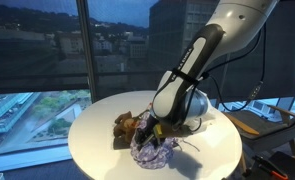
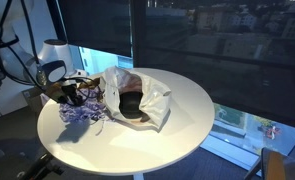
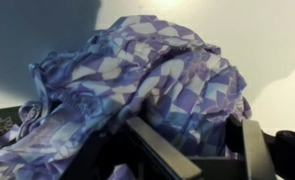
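Observation:
A crumpled purple and white checked cloth (image 3: 137, 70) lies on the round white table (image 1: 92, 135), seen in both exterior views (image 1: 150, 152) (image 2: 84, 114). My gripper (image 3: 192, 125) is down on the cloth, one dark finger (image 3: 155, 152) on each side of a fold and fabric bulging between them. The jaws still stand apart. In an exterior view the gripper (image 1: 159, 133) presses into the top of the cloth; in another the gripper (image 2: 73, 95) is at the table's edge beside a white bag.
A white plastic bag (image 2: 147, 95) holding something dark brown lies next to the cloth near the middle of the table (image 2: 192, 115); a brown lump (image 1: 125, 124) shows beside the cloth. Large windows stand close behind. Cables and a chair (image 1: 262, 115) are nearby.

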Controlling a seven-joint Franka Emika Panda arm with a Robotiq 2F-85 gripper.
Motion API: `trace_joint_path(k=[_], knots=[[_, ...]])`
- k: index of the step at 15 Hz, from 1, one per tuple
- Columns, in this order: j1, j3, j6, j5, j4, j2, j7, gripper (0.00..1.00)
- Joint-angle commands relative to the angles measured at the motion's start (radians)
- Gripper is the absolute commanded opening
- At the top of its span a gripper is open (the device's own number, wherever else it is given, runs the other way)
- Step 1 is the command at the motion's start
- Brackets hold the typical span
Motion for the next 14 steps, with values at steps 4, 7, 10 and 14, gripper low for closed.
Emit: trace_joint_path(k=[4,7,10,14], knots=[[-0.045,0.031,0.088,-0.008,-0.090,-0.061,0.022,0.20],[-0.177,0.143,0.135,0.028,-0.125,-0.105,0.009,0.02],[-0.423,0.380,0.191,0.125,-0.141,-0.181,-0.001,0.04],[-0.701,0.621,0.265,0.150,-0.152,-0.299,0.024,0.04]])
